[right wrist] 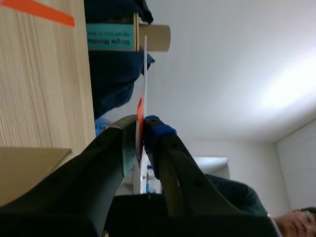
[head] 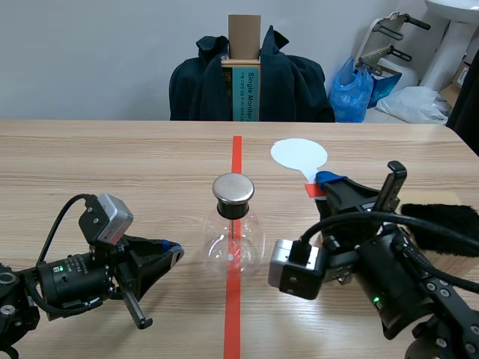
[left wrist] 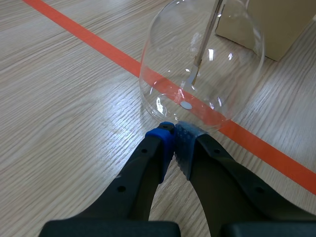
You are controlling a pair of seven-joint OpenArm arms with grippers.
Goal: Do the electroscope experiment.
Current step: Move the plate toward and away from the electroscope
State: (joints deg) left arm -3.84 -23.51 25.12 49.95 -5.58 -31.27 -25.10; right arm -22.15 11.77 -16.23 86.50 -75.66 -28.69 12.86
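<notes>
The electroscope is a round glass flask with a metal cap, standing on the red tape line at mid-table. My left gripper is held above the table just left of it, shut on nothing. In the left wrist view the gripper has its blue pads meeting right at the foot of the flask, whose inner rod shows through the glass. My right gripper is shut on the red handle of a pale round paddle, held right of the flask. In the right wrist view the paddle appears edge-on between the gripper's pads.
A black furry cloth lies on a tan board at the table's right edge. A tan box shows beyond the flask in the left wrist view. Behind the table stands a chair draped with a dark jacket and a cardboard box.
</notes>
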